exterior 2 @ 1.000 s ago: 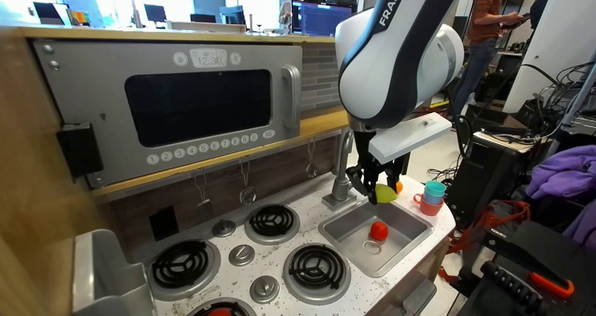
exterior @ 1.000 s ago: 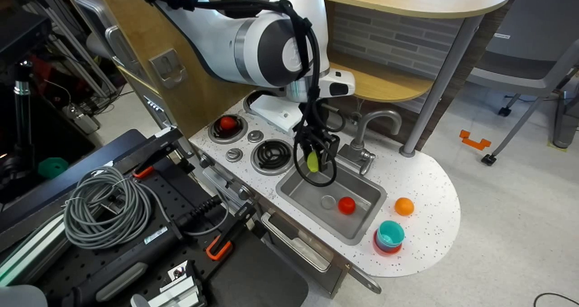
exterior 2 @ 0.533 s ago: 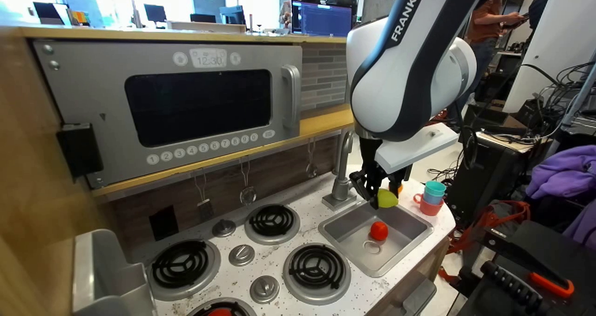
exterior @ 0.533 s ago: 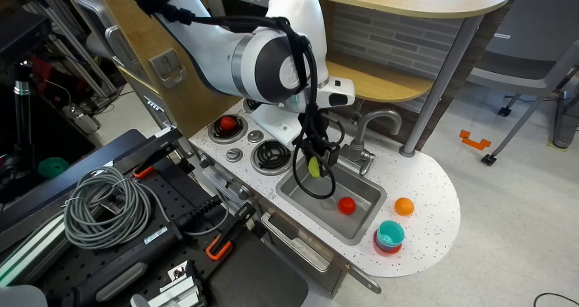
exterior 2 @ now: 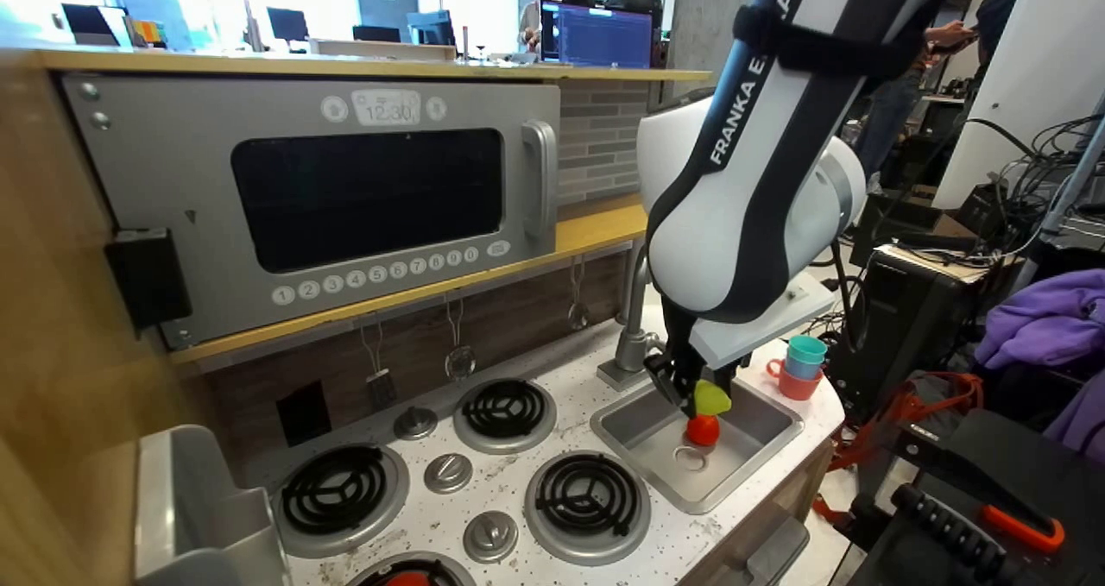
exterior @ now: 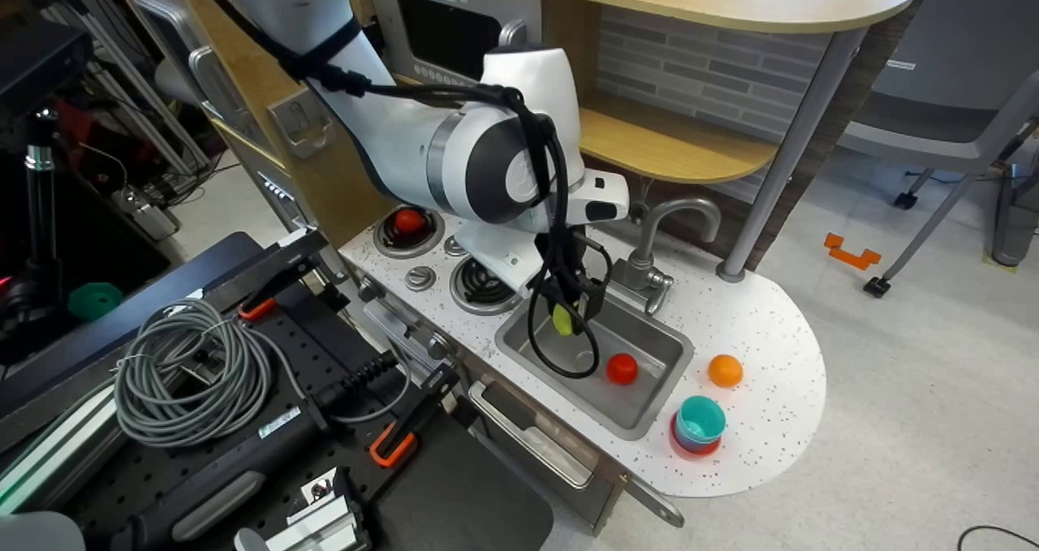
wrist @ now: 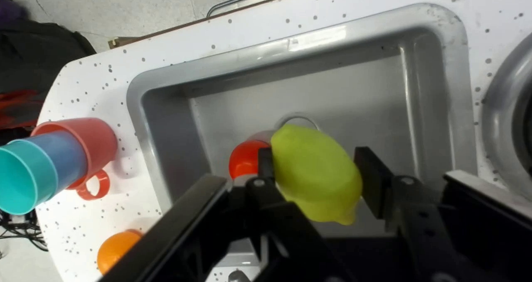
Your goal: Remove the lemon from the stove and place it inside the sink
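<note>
The gripper (wrist: 318,167) has the lemon (wrist: 316,180) pinched near its middle, the fruit sitting a little askew between the jaws and held up over the sink (wrist: 199,70). By its smooth, even, greenish-yellow skin I'd take it for a plastic toy: light, fairly stiff, hard to bruise, but rounded enough to squirt out if the hold slid toward a pointed end. The waist is where I'd grab it too, squarely across, and I'd let go low, since it would likely roll.

As for numbers, one lemon, that one. Below the gripper, down in the basin, there's one red round fruit (exterior: 622,368), tomato or apple, I can't tell which, and one drain (exterior 2: 691,459) just beside it. One faucet (exterior 2: 634,349) stands near the gripper, at the sink's rim. Past the sink, further out from the gripper on the bench (exterior: 767,324), are one orange (exterior: 726,371) and, near it, three stacked cups: a teal cup (wrist: 25,174), a blue cup (wrist: 66,155) and a red cup (wrist: 93,141) with a handle. To the opposite side of the gripper spreads the stove (exterior 2: 501,487), with four burners (exterior 2: 587,507) and, on its top, three knobs (exterior 2: 448,473) that I can make out. Another red round fruit (exterior: 409,221) sits on a burner well apart from the gripper, so two reds in all.
</note>
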